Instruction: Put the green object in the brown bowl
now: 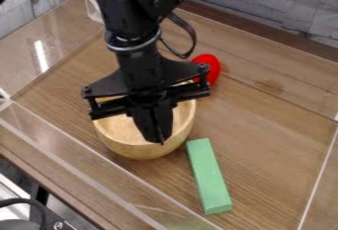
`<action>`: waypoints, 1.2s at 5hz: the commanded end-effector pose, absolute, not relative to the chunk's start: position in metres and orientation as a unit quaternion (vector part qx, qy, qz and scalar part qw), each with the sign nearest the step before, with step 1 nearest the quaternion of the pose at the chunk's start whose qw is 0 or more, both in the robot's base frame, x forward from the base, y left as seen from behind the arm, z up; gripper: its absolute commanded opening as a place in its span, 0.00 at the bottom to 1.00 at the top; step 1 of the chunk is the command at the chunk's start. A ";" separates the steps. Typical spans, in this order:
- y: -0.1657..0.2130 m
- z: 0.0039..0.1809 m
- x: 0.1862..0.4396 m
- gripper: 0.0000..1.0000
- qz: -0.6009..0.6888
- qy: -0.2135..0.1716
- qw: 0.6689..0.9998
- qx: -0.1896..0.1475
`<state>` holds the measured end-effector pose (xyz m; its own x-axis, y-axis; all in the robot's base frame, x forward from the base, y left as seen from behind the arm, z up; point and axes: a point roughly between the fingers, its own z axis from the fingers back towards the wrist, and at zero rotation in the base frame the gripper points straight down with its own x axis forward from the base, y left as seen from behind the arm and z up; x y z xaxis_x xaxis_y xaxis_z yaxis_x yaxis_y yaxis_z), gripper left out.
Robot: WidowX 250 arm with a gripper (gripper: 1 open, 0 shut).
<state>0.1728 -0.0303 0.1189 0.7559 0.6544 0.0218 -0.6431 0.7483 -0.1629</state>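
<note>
The green object (208, 176) is a flat matte green block lying on the wooden table, just right of and below the brown bowl (126, 139). The bowl is round, light wood with a thick rim, and partly covered by the arm. My black gripper (156, 132) hangs point-down over the bowl's right half, its fingers pressed together with nothing between them. The block lies apart from the gripper, to its lower right.
A red strawberry-like toy (211, 70) sits behind the bowl, partly hidden by the arm. Clear acrylic walls (40, 125) ring the wooden table. A grey marble-patterned wall runs along the back.
</note>
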 end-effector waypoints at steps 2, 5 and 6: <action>-0.058 0.110 0.176 0.00 0.335 -0.045 0.938 -0.071; -0.078 0.063 0.188 0.00 0.343 -0.030 0.937 -0.061; -0.081 0.055 0.192 0.00 0.346 -0.029 0.936 -0.058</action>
